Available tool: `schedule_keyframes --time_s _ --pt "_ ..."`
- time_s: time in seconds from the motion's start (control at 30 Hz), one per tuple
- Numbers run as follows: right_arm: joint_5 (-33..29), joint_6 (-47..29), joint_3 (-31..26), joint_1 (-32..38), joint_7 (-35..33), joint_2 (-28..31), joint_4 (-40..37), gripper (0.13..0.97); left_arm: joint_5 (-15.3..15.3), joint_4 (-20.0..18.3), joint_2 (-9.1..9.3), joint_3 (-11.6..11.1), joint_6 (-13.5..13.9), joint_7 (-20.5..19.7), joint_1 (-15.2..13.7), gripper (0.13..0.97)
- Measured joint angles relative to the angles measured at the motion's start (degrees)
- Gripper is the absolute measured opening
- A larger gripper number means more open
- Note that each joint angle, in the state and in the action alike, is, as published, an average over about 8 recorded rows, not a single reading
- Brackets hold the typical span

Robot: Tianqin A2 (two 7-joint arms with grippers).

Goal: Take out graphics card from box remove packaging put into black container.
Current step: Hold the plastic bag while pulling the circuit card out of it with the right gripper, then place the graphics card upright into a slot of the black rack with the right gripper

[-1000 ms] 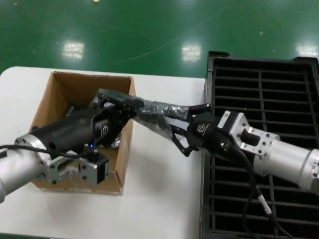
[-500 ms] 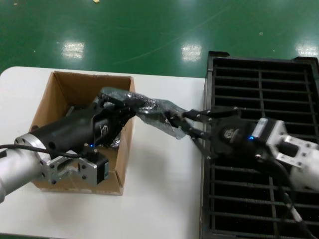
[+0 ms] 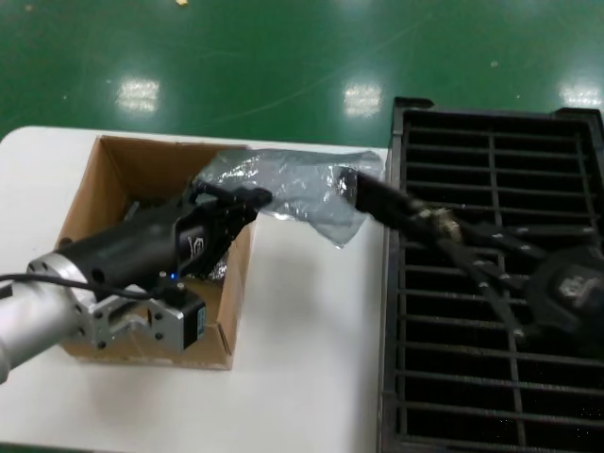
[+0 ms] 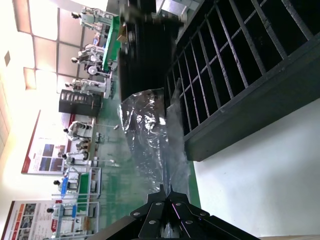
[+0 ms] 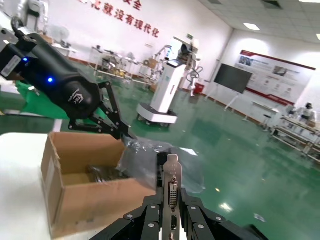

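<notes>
I see the box point(image 3: 104, 245) on the white tabletop point(image 3: 302, 377). My left pincer point(image 3: 247, 200) above its right wall is clenched on the packaging point(image 3: 293, 184), which hangs open-mouthed towards the black container point(image 3: 491, 189). The graphics card point(image 3: 392, 206) lies left-right, bracket end gripped by my right pincer point(image 3: 444, 228)

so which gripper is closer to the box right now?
Left. The left gripper sits at the box's far right corner, shut on the packaging. The right gripper is over the black container, holding the graphics card.
</notes>
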Motion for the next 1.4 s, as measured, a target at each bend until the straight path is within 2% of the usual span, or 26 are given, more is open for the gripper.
schedule_keyframes --time_s 0.23,0.4,1.0,1.2,1.4 --pt "3.6 0.1 10.3 -10.8 -2.9 3.7 2.8 0.186 0.0 0.0 0.0 0.0 0.0 0.0 0.0 0.14" --pt "4.3 0.4 14.2 -14.8 -3.5 4.9 3.1 0.186 0.0 0.0 0.0 0.0 0.0 0.0 0.0 0.14" --pt "4.3 -0.9 14.2 -14.5 -2.9 6.9 3.0 0.186 0.0 0.0 0.0 0.0 0.0 0.0 0.0 0.139" --pt "3.3 -5.5 14.2 -12.8 -0.2 14.6 3.2 0.186 0.0 0.0 0.0 0.0 0.0 0.0 0.0 0.139" --pt "3.4 -13.6 12.7 -9.5 1.4 24.4 2.5 0.186 0.0 0.0 0.0 0.0 0.0 0.0 0.0 0.139"
